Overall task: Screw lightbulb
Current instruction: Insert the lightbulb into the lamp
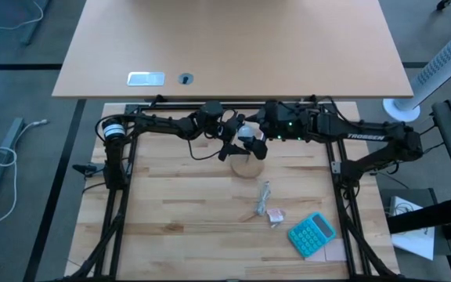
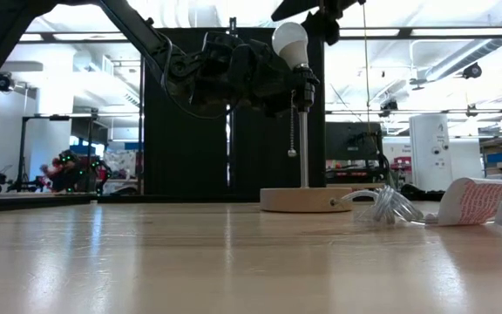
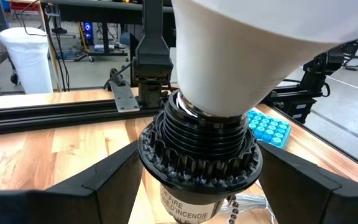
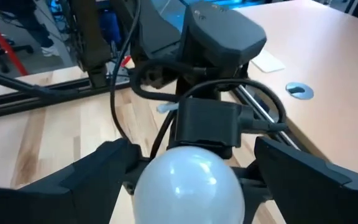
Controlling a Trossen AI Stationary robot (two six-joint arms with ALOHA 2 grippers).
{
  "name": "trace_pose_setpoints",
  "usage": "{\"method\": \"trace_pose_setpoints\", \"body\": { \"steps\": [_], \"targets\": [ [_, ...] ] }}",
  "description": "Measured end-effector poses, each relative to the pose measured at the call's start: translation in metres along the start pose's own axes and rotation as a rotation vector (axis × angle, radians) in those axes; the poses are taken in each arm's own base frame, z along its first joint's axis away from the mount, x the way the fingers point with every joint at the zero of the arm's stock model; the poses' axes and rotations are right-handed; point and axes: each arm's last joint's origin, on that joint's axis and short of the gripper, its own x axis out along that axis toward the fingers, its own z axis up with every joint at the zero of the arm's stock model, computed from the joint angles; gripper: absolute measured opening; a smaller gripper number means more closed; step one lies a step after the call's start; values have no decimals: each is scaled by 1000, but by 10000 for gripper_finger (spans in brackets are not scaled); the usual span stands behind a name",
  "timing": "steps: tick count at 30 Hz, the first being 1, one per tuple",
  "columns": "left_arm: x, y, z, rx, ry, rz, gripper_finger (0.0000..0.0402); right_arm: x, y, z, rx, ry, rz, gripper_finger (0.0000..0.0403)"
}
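the lightbulb (image 2: pixel 290 44) sat neck-down in the black socket (image 3: pixel 197 149) atop the lamp's thin post, above the round wooden base (image 2: pixel 306 199). my left gripper (image 3: pixel 197 180) came in from nine o'clock, its fingers clamped on the socket's ribbed collar. my right gripper (image 4: pixel 188 180) came in from three o'clock, its fingers (image 4: pixel 98 171) spread wide either side of the bulb's dome; i couldn't tell whether they touched it. a blue calculator (image 1: pixel 312 233) lay towards five o'clock.

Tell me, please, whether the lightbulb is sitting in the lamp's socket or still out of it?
In: the lightbulb has its neck down inside the black ribbed socket, standing upright. How fully it is threaded, I cannot tell.
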Motion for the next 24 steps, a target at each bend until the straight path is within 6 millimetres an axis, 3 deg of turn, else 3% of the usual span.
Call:
{"method": "trace_pose_setpoints", "body": {
  "steps": [24],
  "targets": [
    [0,0,1,5,-9,1,288,8,0,-20,43,68,-6,343]
  ]
}}
